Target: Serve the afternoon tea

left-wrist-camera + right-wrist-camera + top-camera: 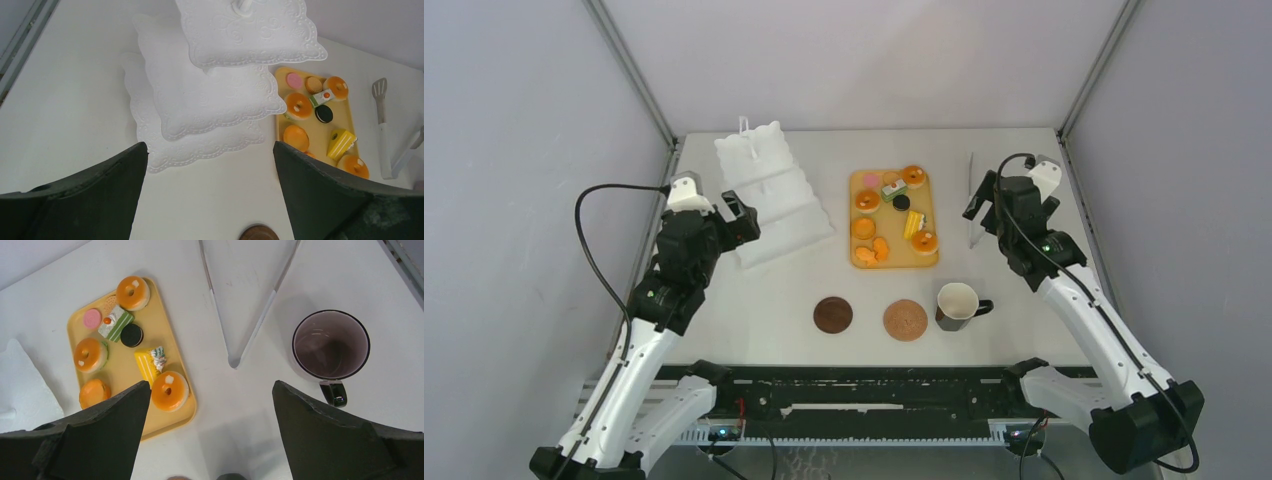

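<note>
In the left wrist view, the top edge cuts off the upper plate of the tiered stand [220, 95]. The bottom edge cuts a brown coaster [258, 233], and one jaw of the left gripper [210, 145] hides the near end of the tray [316, 135].

In the right wrist view, the jaws of the right gripper [207, 385] cover the tray's near corner and part of the handle of the mug [331, 344]. The tongs [261, 315] run off the top.

From above, the orange pieces [871, 254] are small but can be told apart.
</note>
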`<move>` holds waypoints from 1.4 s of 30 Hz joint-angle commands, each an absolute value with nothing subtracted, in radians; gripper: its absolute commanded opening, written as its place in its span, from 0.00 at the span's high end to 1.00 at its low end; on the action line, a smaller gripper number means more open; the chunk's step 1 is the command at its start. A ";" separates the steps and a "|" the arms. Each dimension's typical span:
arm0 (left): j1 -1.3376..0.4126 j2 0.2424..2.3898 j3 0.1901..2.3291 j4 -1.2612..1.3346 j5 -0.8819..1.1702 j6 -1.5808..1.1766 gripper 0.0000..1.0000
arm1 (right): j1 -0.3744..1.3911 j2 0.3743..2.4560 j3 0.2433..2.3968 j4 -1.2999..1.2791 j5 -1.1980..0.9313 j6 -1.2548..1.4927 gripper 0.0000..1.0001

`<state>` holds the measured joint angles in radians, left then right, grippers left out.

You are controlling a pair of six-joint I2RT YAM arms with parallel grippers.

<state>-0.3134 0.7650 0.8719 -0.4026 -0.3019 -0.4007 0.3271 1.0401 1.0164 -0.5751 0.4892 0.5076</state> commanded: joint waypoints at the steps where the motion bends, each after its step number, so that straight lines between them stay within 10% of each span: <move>1: -0.308 0.764 0.890 -0.372 -0.263 -0.361 0.00 | 0.326 1.051 1.017 -0.552 0.506 0.530 0.01; 23: -0.539 0.958 0.921 -0.377 -0.167 -0.294 0.00 | 0.151 1.814 1.502 -0.755 0.356 0.649 0.00; 42: -0.539 1.076 1.014 -0.403 -0.190 -0.242 0.00 | 0.055 2.038 1.510 -0.686 0.241 0.699 0.00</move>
